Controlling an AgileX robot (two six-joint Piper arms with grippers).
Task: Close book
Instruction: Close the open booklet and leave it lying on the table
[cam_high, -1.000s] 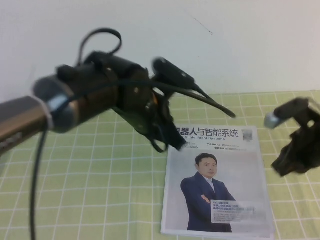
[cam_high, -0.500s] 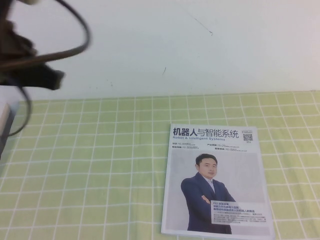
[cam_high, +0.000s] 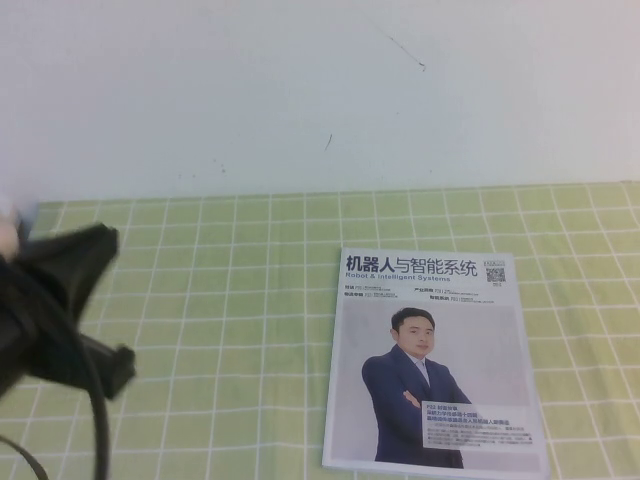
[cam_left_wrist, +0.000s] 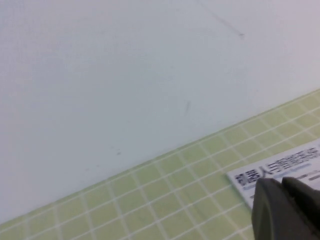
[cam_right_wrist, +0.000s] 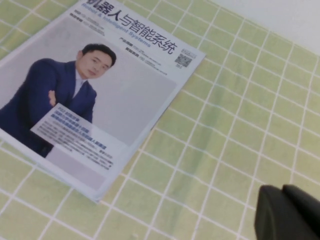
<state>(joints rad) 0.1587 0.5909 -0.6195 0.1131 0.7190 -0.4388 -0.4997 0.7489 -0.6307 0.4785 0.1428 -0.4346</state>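
Green-and-white checked cloth (cam_high: 200, 280) covers the table up to a bare white wall (cam_high: 300, 90), and the magazine (cam_high: 440, 370) lies on it flat, front cover up and shut, its title toward the wall and its long axis running from the robot's side away to that wall. The left arm (cam_high: 50, 310) shows in the high view as a dark blurred mass at the robot's near left, so the magazine sits well apart from it, off to that arm's right and a little farther out. In its wrist view the left gripper (cam_left_wrist: 282, 200) appears as two dark lobes meeting along a thin seam, so I read its fingers as pressed together on nothing; the magazine's title corner shows just past them. The right gripper (cam_right_wrist: 283, 205) is outside the high view; its wrist view shows the same pair of dark lobes drawn together and empty, raised over bare cloth, with the magazine apart from them on the side toward the other arm. Since the magazine rests on the robot's right half of the cloth, the right arm is probably the nearer one, though I cannot confirm that. With no page standing or fanned, the closing looks done, and no contact seems called for.
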